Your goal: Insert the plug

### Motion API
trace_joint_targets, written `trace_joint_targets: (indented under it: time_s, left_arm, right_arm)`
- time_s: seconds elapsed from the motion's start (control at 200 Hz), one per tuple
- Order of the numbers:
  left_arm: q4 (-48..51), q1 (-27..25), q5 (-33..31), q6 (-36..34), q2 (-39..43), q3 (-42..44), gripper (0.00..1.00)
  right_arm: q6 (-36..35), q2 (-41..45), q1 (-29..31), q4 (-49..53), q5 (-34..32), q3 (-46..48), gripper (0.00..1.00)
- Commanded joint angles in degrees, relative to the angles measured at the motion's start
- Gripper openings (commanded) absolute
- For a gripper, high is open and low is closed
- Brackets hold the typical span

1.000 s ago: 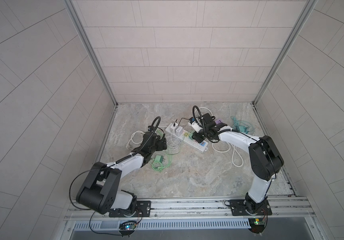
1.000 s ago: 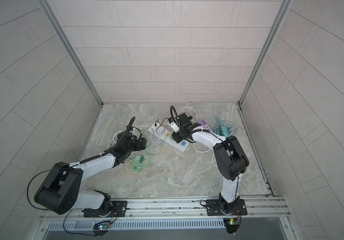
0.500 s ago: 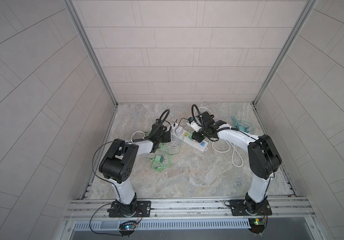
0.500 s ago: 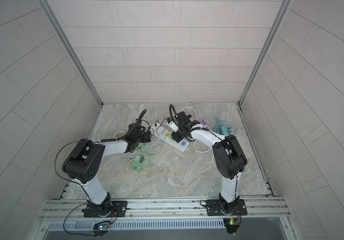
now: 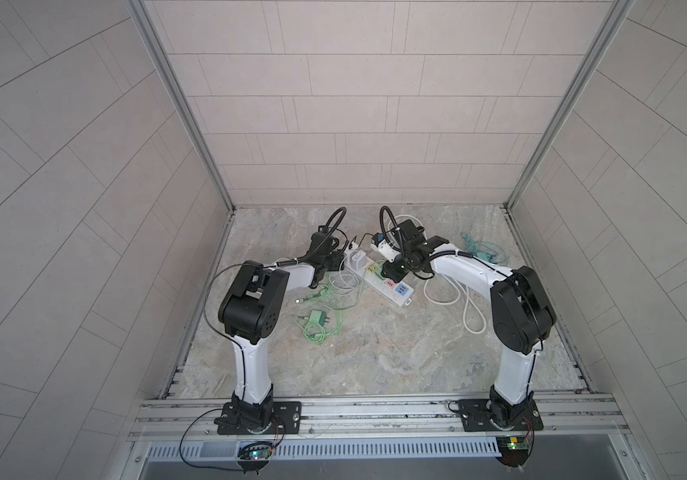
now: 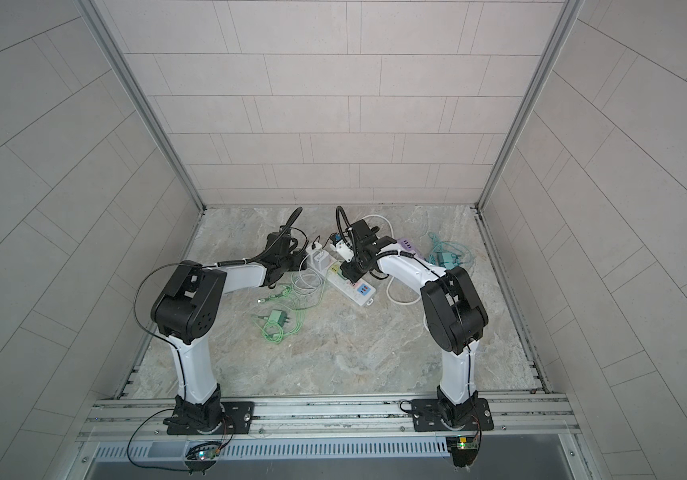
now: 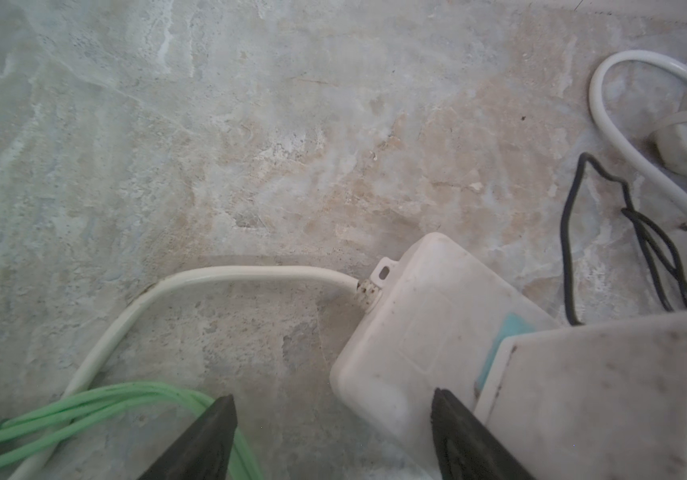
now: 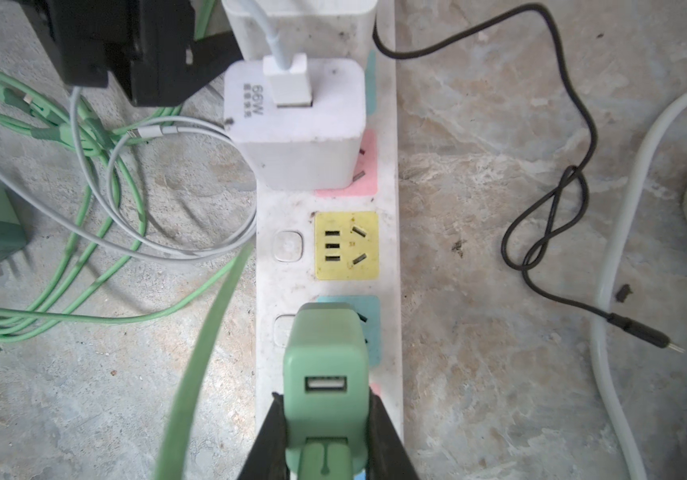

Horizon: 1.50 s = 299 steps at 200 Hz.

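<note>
Right wrist view: right end effector [image 8: 325, 419] clamped tight on the green plug [image 8: 325, 353]. The plug sits right over the blue socket [image 8: 371, 320] of the power strip [image 8: 389, 249]. Pins are hidden under the body, so can't tell if they're in yet. Yellow socket [image 8: 346, 245] next along is free, and the white charger [image 8: 296, 124] fills the pink one beyond.

Big change in the last sec is on the other side. In both top views the left arm [image 5: 292, 274] has swung up from the green cables [image 5: 321, 296], lower left of centre, to the strip's far end, just left of frame centre. Left wrist view confirms: left end effector [image 7: 331, 399] w/ fingers [image 7: 209, 436] apart, the strip's cord-end corner between them, nothing gripped. The white cord [image 7: 229, 274] curves off across the worktop [image 7: 250, 124]. Right arm has only shifted slightly.

My read: left is coming in to brace the strip so it won't skate when the right pushes down. Once it's pinned, the push can go. Till then the plug is prob only resting on the socket.
</note>
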<state>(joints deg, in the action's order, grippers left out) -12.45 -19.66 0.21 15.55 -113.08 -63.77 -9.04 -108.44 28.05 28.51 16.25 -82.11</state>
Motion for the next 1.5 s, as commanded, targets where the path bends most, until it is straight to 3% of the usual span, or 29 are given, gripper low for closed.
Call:
trace_joint_targets:
  time_s: [0.0, 0.355, 0.585, 0.866, 0.956, 1.086, 1.211, 1.491]
  left_arm:
    - [2.1, -0.2, 1.4, -1.3, -1.0, -1.6, 0.77]
    - [4.7, 0.1, 1.9, 0.9, 2.9, -0.1, 0.78]
    - [4.4, 0.8, -0.2, 4.0, 16.0, 9.1, 0.84]
    - [13.7, 1.1, -3.5, 6.8, 34.3, 19.3, 0.9]
    - [12.8, 1.1, -5.6, 8.3, 41.6, 24.4, 1.0]
    - [15.8, 1.1, -3.1, 10.1, 49.5, 28.3, 1.0]
    - [21.8, 1.0, 1.0, 11.0, 54.7, 30.5, 1.0]
    - [23.9, 1.0, 6.5, 17.1, 60.5, 40.2, 1.0]
  right_arm:
    - [-1.3, -1.9, -0.3, 3.1, -1.0, -0.4, 0.09]
    - [-0.7, -4.4, 0.0, 6.0, -2.8, -1.9, 0.08]
    - [2.1, -3.9, 2.0, 5.6, -6.1, 0.5, 0.08]
    - [5.1, -7.3, 2.1, 7.2, -9.2, 0.6, 0.07]
    - [5.7, -5.6, 2.0, 5.9, -9.1, 3.6, 0.07]
    - [6.4, -5.8, 2.2, 6.7, -8.6, 3.7, 0.09]
    - [8.1, -6.0, 2.1, 7.4, -8.7, 3.7, 0.18]
    - [9.0, 0.7, 1.9, 5.4, -4.4, 1.3, 0.53]
